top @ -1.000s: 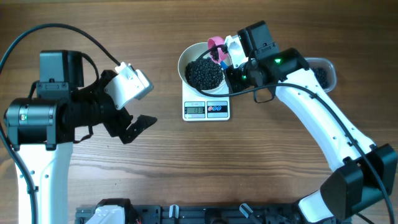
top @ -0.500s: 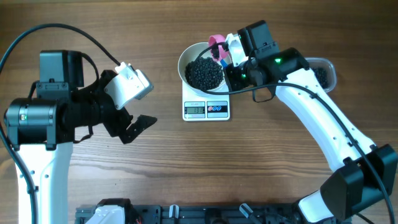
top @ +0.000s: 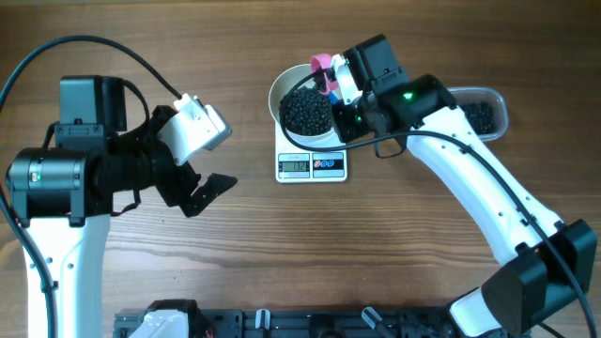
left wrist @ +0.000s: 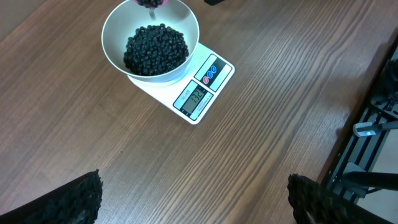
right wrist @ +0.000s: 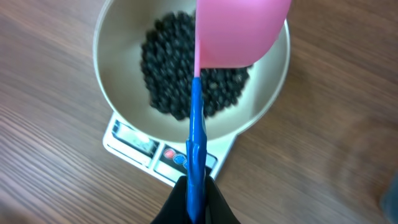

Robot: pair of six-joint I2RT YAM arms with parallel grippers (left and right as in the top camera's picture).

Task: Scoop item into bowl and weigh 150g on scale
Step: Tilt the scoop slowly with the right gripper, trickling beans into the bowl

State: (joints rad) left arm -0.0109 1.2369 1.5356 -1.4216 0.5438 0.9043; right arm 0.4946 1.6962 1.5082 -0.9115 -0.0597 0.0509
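Observation:
The white bowl stands on the white scale and holds a heap of black beads. My right gripper is shut on the blue handle of the pink scoop, whose cup is turned on its side over the bowl's far rim. In the overhead view the scoop sits at the bowl's upper right edge. My left gripper hangs open over bare table well left of the scale, nothing between its fingers.
A clear plastic tub with more black beads lies right of the scale, partly under the right arm. A black rail runs along the table's near edge.
The right arm has shifted left, carrying the scoop further over the bowl and uncovering more of the tub. The left arm has not moved.

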